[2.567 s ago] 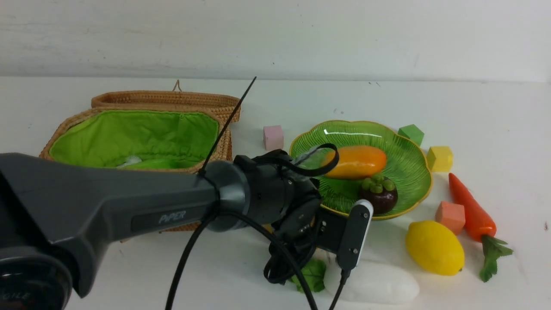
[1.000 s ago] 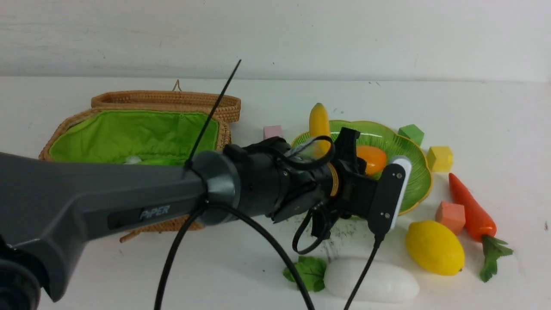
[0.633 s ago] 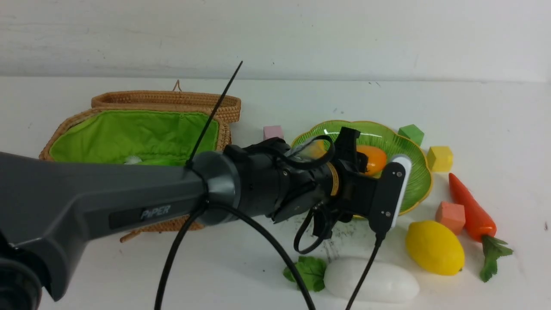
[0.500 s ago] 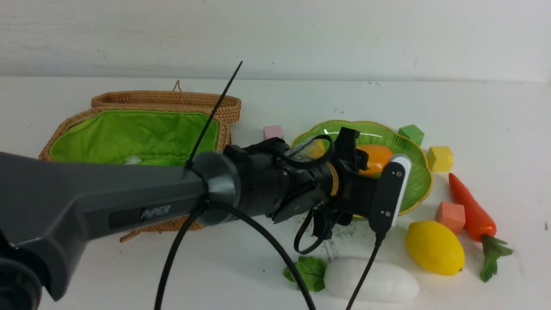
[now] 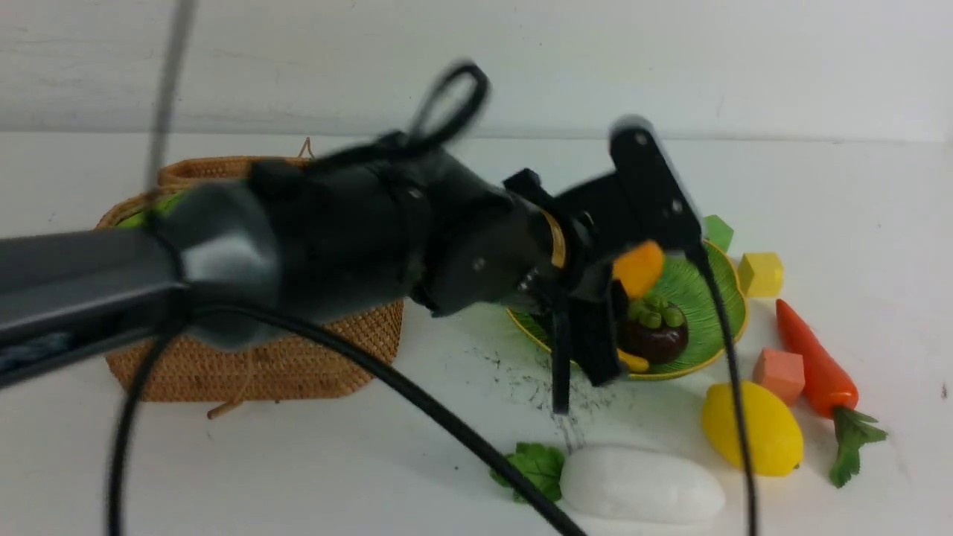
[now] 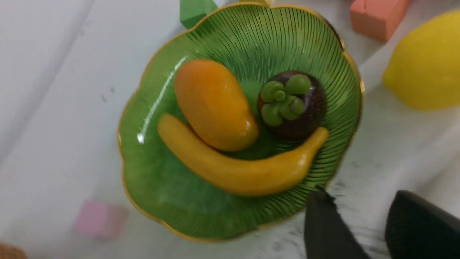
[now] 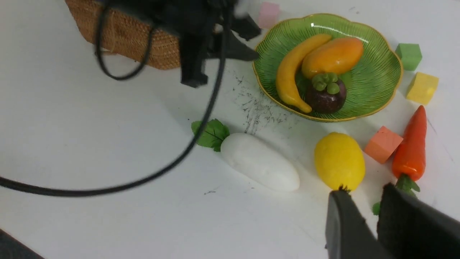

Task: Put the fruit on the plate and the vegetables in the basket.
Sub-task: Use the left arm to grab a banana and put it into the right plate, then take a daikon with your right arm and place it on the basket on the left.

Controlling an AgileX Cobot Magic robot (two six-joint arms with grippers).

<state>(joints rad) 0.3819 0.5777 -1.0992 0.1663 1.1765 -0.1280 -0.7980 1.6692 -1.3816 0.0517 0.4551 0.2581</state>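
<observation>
Banana (image 6: pixel 230 169) now on plate (image 6: pixel 179 205); left claw (image 6: pixel 370 226) lifted.

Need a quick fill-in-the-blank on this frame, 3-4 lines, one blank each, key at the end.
1. The ribbed green glass plate holds ____ toy fruits.
2. The long yellow banana lies in the plate beside the orange-yellow mango and the dark purple ____ with the green lobed top.
3. The plump yellow lemon lies on the ____, outside the plate.
4. The orange-red carrot lies next to a salmon-coloured foam ____.

Missing words: three; mangosteen; table; cube
</observation>
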